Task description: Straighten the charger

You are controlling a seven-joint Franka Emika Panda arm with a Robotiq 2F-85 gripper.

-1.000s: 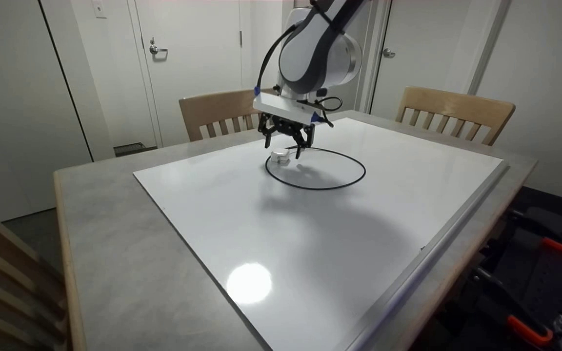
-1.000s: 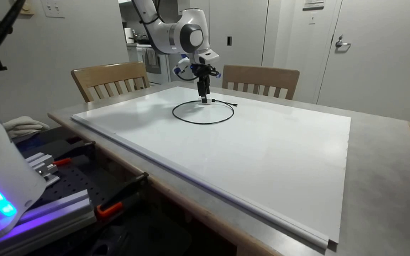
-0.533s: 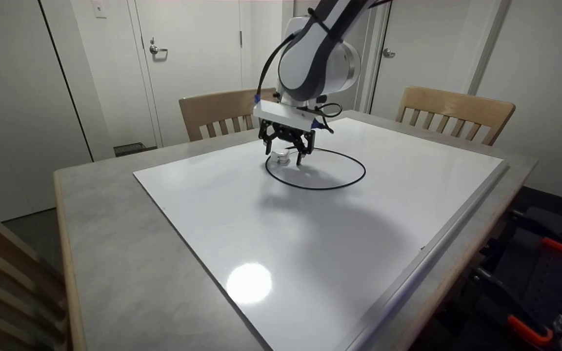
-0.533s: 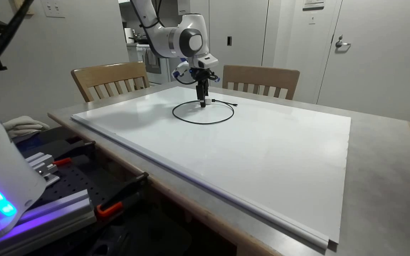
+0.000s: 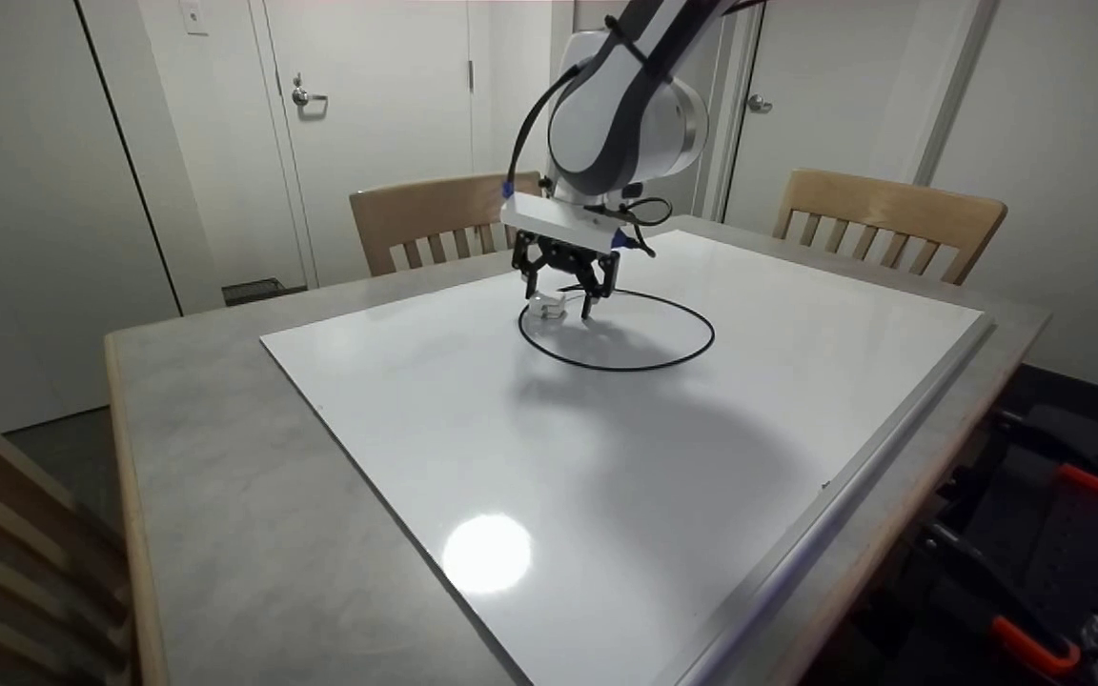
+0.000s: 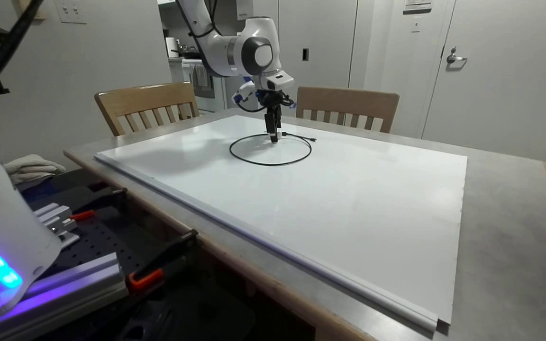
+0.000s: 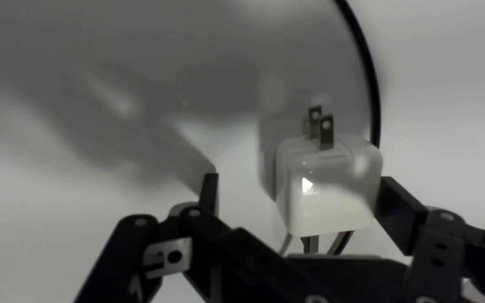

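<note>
The charger's thin black cable (image 5: 618, 370) lies in a wide loop on the whiteboard in both exterior views (image 6: 271, 165). In the wrist view the cable (image 7: 369, 67) curves past a white plug block (image 7: 326, 202) with two metal prongs pointing up the picture. The block also shows in the exterior views (image 5: 546, 307) (image 6: 280, 135). My gripper (image 7: 301, 191) is open and low, with one finger on each side of the block. The right-hand finger is close against the block; I cannot tell if it touches. A gap lies between the left-hand finger and the block. The gripper also shows in both exterior views (image 5: 559, 302) (image 6: 274, 139).
The whiteboard (image 5: 396, 381) lies on a grey table (image 5: 254, 457), with a raised rail (image 6: 273, 241) along one edge. Wooden chairs (image 6: 349, 97) (image 5: 892, 210) stand around the table. Clamps with orange handles (image 6: 146, 279) sit by the robot's base.
My gripper has come down around the plug block, then shifted slightly sideways and a little up, its fingers still apart. The cable loop and block have not visibly moved.
</note>
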